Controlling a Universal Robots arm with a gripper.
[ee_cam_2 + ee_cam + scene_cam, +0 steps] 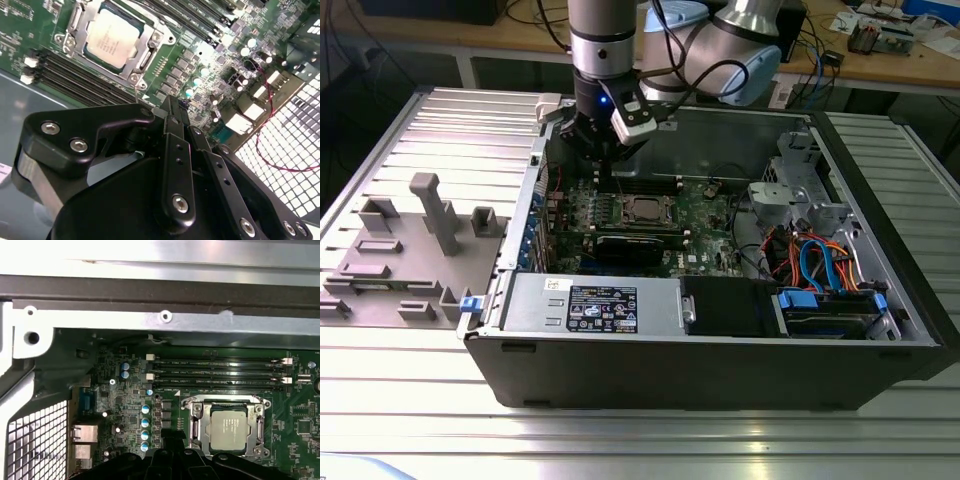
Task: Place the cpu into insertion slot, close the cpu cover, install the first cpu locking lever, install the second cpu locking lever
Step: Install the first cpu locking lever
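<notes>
CPU [111,36] is lying flat in the socket [75,20], and its silver top is showing through the window of the cover [141,59], which is resting down around it in both wrist views. Seating and cover look done, so the step in hand is, by my judgement, the locking levers along the socket's sides.

The claw [170,107] is hanging just above the green board [705,215] inside the computer case [720,370], near one corner of the socket and not touching the chip. Its fingers are pressing together with nothing between them. A thin bright wire is rising beside that corner in the second wrist view. It may be a lever's end, though I cannot tell for sure.

Doing this well likely means using the closed tips as a pusher:
- Bear on the lever's handle only, never on the cover or the chip.
- Press down and sideways together so the wire is tucking under its hook.
- Keep the push slow and steady, since springy wire is apt to slip off narrow tips.
- Stay clear of the memory slots [75,75] and the small capacitors [145,422] close by.
</notes>
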